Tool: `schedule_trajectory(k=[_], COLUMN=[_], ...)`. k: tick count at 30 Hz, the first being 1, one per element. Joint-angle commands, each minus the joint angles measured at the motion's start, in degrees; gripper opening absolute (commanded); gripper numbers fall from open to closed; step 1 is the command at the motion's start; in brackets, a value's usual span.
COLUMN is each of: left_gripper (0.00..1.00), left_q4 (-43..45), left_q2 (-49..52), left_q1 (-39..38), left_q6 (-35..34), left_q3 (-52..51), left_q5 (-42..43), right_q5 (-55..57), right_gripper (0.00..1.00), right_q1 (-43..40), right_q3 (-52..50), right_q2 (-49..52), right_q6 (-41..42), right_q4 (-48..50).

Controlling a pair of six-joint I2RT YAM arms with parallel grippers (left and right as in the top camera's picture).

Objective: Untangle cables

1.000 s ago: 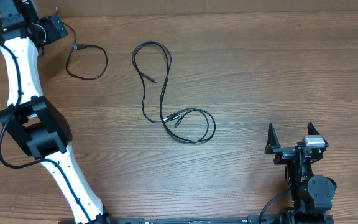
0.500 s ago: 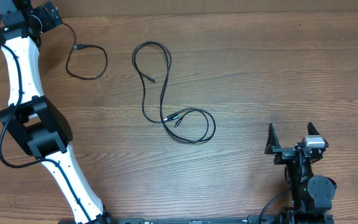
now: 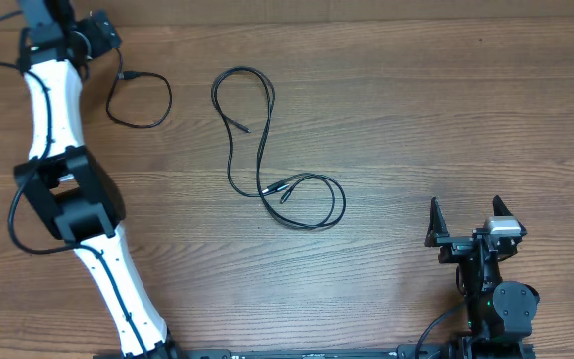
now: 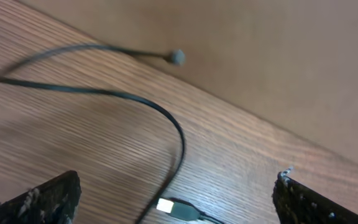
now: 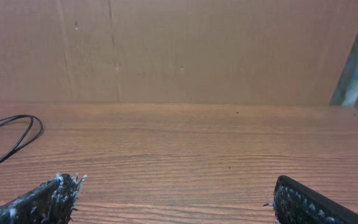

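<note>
A short black cable (image 3: 140, 103) lies in a loop at the back left, its plug (image 3: 123, 75) pointing toward my left gripper (image 3: 108, 38). That gripper hovers open just behind the loop, holding nothing. In the left wrist view its open jaws (image 4: 178, 182) straddle the silvery plug (image 4: 173, 207), with the cable (image 4: 166, 118) curving away to a dark end (image 4: 177, 57). Longer black cables (image 3: 265, 150) lie crossed in loops (image 3: 312, 202) mid-table. My right gripper (image 3: 466, 219) stands open and empty at the front right, far from them. A cable loop (image 5: 14, 138) shows at the left of the right wrist view (image 5: 174, 182).
A brown cardboard wall (image 5: 185, 50) rises along the table's back edge (image 4: 278, 130). A thicker black cable (image 3: 13, 227) hangs off my left arm (image 3: 48, 110). Bare wooden table (image 3: 446, 110) spreads right of the cables.
My left arm has swung a little to the right along the back edge, bringing the open gripper closer to the short cable's plug. The cables and right arm have not moved.
</note>
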Motion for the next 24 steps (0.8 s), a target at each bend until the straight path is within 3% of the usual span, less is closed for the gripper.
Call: schedule_trajectory(k=[1, 9, 13, 19, 24], left_gripper=[0.95, 0.98, 0.90, 0.70, 0.68], left_q4=[0.02, 1.14, 2.03, 2.36, 1.97], left_q2=[2.93, 7.93, 9.38, 9.77, 10.64], left_q1=[-1.66, -3.56, -3.52, -2.84, -2.78], left_q6=[2.19, 2.19, 1.92, 1.95, 2.01], left_q3=[-0.20, -0.20, -0.22, -0.22, -0.22], left_q5=[-0.83, -10.38, -12.17, -12.15, -12.15], right_q5=[-0.09, -0.09, -0.09, -0.09, -0.09], right_gripper=[1.00, 1.00, 1.00, 1.00, 1.00], right_q1=[-0.07, -0.07, -0.07, -0.07, -0.07], right_q3=[-0.59, -0.59, -0.59, -0.59, -0.59], right_q2=[-0.52, -0.52, -0.52, -0.52, -0.52], right_q6=[0.33, 0.33, 0.33, 0.33, 0.33], right_q4=[0.33, 0.33, 0.33, 0.33, 0.33])
